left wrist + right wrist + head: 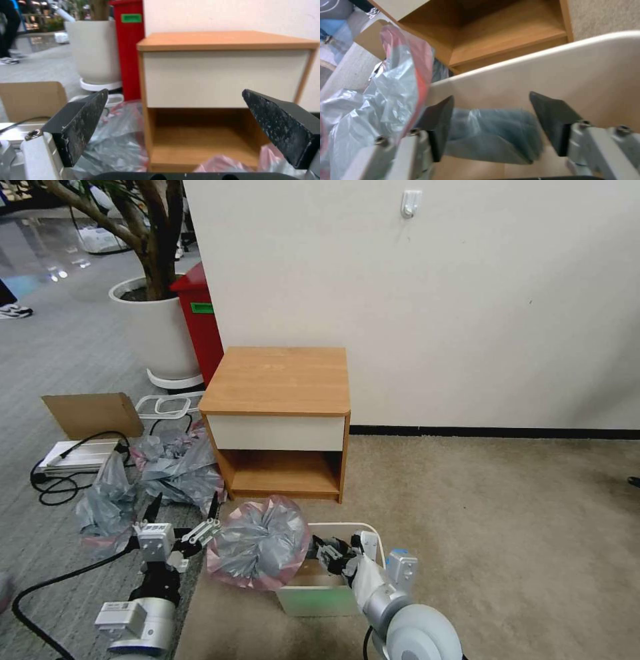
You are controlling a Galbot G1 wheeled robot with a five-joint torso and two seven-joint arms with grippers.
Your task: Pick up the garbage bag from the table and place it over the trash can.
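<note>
The garbage bag (257, 547), thin grey plastic with a pink rim band, hangs bunched over the left rim of the cream trash can (317, 597) on the carpet in front of the table (280, 380). My right gripper (325, 555) is down inside the can, open. In the right wrist view a fold of the garbage bag (490, 135) lies between its spread fingers (436, 125), against the can's wall (553, 75). My left gripper (185, 510) hovers open just left of the bag, holding nothing, and faces the table (220, 75). The table top is bare.
Duller grey-and-pink bags (173, 467) lie heaped on the floor left of the table. Behind them are a cardboard sheet (93, 413), a black cable (60, 487), a white planter (157, 333) and a red bin (200, 327). Open carpet lies to the right.
</note>
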